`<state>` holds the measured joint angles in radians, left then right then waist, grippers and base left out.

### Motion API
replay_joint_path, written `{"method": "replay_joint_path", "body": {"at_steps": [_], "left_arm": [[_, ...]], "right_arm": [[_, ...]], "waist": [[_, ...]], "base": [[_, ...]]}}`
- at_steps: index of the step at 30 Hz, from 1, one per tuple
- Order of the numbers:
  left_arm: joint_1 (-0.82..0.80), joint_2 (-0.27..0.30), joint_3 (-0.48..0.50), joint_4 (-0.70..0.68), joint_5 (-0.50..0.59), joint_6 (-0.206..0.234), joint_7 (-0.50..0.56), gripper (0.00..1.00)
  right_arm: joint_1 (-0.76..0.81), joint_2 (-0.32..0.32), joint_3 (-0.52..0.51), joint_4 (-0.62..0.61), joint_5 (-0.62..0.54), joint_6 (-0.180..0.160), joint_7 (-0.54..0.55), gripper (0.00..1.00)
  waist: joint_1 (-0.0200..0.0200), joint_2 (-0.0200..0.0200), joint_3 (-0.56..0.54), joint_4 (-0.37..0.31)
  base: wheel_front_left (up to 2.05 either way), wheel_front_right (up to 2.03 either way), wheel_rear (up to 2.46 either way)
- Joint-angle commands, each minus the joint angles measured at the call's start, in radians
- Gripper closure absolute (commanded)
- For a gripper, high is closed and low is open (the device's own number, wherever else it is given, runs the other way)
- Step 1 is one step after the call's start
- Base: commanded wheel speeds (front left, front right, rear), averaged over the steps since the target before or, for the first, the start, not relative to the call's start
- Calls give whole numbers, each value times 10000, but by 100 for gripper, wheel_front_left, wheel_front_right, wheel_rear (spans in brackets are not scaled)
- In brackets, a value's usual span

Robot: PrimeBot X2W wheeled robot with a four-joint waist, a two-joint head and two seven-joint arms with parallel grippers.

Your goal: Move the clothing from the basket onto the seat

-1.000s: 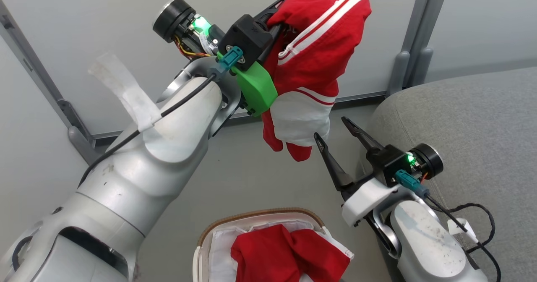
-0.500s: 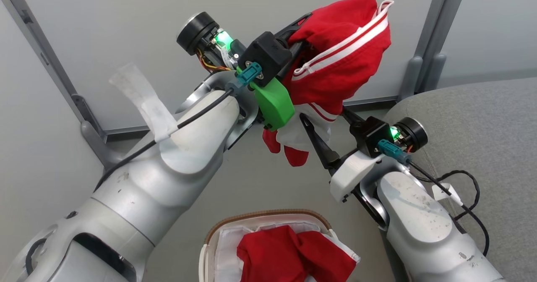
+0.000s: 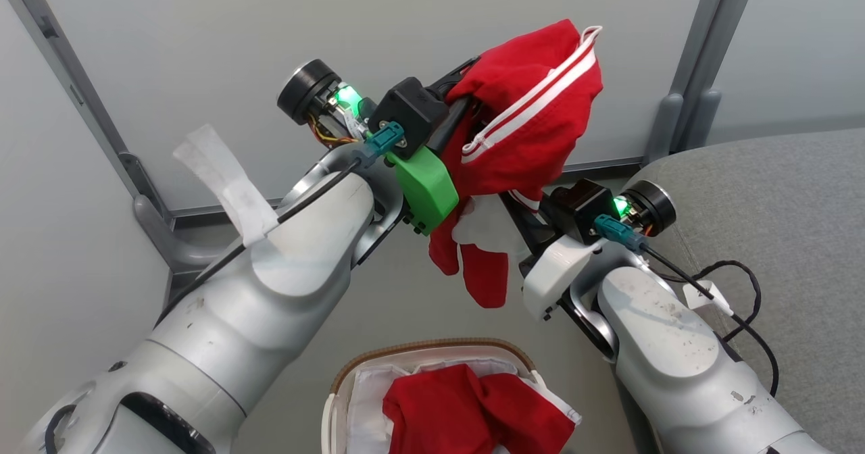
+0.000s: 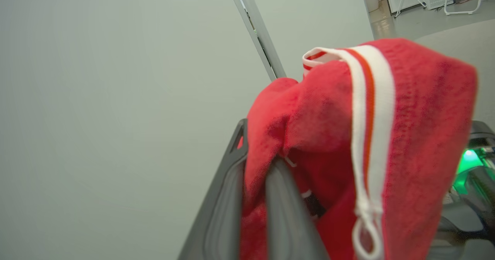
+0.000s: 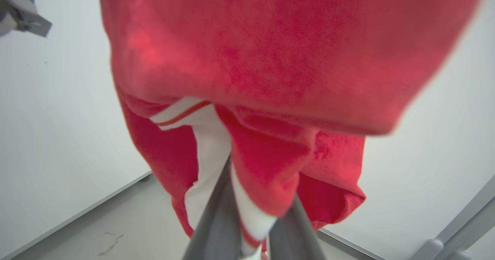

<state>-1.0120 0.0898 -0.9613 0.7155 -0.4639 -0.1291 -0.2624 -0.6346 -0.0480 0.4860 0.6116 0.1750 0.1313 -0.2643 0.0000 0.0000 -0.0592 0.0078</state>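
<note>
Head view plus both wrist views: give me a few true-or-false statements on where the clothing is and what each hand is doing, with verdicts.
1. The left hand grips a lifted garment up in the air. True.
2. The basket holds no clothing. False: a second garment lies inside it.
3. The right hand is open and away from any cloth. False: its fingers are closed on the white-trimmed lower part of the lifted garment.
4. The lifted garment hangs apart from the seat, which is on the robot's right. True.
</note>
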Motion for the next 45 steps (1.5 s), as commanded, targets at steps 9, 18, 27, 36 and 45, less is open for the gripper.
{"method": "replay_joint_path", "body": {"at_steps": [9,18,27,36,45], "left_arm": [[758,144,304,-20,-503,-25,-32,49],[2199,186,1127,-481,-716,49,-24,0],[4205,165,1866,-708,-411,23,-24,0],[5645,-12,2696,-904,-20,4,-24,0],[6304,-261,3286,-1206,461,-6,-24,0]], "right_arm": [[236,-42,-472,-317,-161,-10,-5,100],[428,-42,-1063,-875,-348,-10,-5,100],[660,-41,-1685,-1302,-613,-10,-5,100],[879,-41,-1973,-1454,-758,-10,-5,100],[849,-43,-2248,-1489,-923,-10,-5,100]], "waist": [[0,0,19,-30],[0,0,106,-79],[0,0,184,-243],[0,0,262,-364],[0,0,372,-520]], "base": [[0,0,0],[0,0,0],[0,0,0],[0,0,0],[0,0,0]]}}
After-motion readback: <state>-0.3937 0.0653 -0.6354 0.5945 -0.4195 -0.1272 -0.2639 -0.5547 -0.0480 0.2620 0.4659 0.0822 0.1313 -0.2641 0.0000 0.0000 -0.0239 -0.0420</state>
